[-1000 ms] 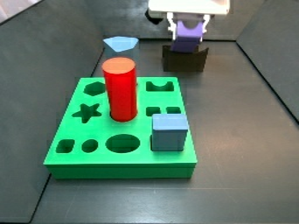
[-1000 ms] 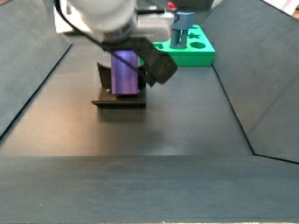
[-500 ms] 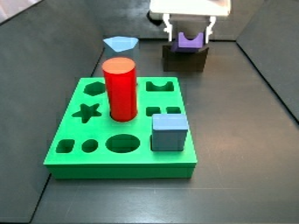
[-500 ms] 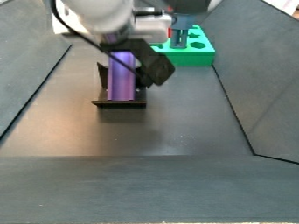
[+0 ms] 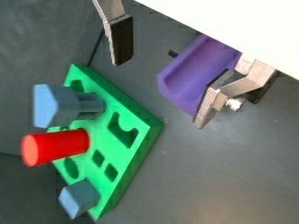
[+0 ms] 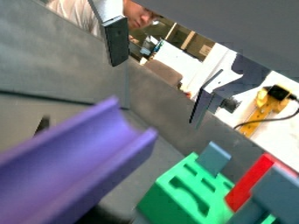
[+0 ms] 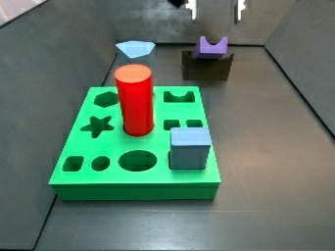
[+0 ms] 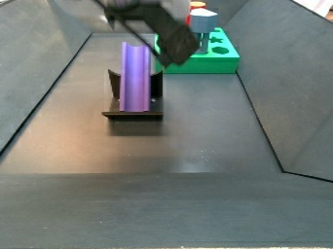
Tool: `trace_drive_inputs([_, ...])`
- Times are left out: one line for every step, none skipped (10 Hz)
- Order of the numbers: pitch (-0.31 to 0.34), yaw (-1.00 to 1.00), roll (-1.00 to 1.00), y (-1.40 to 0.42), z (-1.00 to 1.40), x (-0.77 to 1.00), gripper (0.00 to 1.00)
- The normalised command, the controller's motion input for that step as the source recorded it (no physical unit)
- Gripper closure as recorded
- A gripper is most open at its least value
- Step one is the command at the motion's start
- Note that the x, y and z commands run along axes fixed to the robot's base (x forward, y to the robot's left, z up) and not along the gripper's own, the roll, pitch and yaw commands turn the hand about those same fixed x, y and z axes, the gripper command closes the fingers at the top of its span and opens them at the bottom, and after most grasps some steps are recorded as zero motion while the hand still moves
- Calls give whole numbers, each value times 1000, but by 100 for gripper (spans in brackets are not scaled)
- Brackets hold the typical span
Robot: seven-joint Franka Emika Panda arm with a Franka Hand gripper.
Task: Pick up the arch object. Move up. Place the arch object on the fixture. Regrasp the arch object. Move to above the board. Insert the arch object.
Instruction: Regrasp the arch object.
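Observation:
The purple arch object (image 7: 211, 45) rests in the hollow of the dark fixture (image 7: 207, 67), notch up; in a side view it lies lengthwise on the fixture (image 8: 134, 76). My gripper (image 7: 216, 10) is open and empty, straight above the arch object and clear of it. In both wrist views the arch object (image 5: 191, 77) (image 6: 70, 171) lies below the spread fingers (image 5: 119, 37), touching neither. The green board (image 7: 92, 157) lies nearer the front, with the red cylinder (image 7: 133, 98) and the blue-grey cube (image 7: 190, 148) standing in it.
A pale blue pentagon piece (image 7: 133, 48) stands in the green board to the left of the fixture. Dark sloping walls close in the floor on both sides. The board also shows in a wrist view (image 5: 121, 140) beside the arch object.
My gripper has opened, let go of the arch object and moved straight up. The arch object stays on the fixture.

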Motion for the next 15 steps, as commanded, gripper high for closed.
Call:
trace_drive_inputs([41, 46, 32, 10, 533, -29, 0])
trace_drive_inputs([78, 28, 27, 13, 225, -25, 0])
trace_drive_inputs([65, 35, 1000, -694, 822, 136, 0])
trace_drive_inputs([66, 32, 1000, -668, 693, 147, 0])
trace_drive_inputs([63, 32, 1000, -536, 564, 79, 0])
trace_drive_inputs([59, 31, 1000, -335, 382, 18, 0])
trace_drive_inputs([56, 31, 1000, -157, 177, -12, 0])
trace_drive_inputs([55, 30, 1000, -79, 46, -5, 0])
trace_drive_inputs([55, 30, 1000, -46, 29, -8, 0])
trace_drive_inputs([53, 30, 1000, -34, 21, -17, 0])
trace_drive_inputs([49, 30, 1000, -25, 17, -20, 0])
trace_drive_inputs([46, 30, 1000, -22, 15, -21, 0])
trace_drive_inputs([43, 30, 1000, -20, 15, -18, 0])
trace_drive_inputs([40, 31, 1000, -20, 7, -10, 0])
trace_drive_inputs([37, 32, 1000, -17, 8, -3, 0])
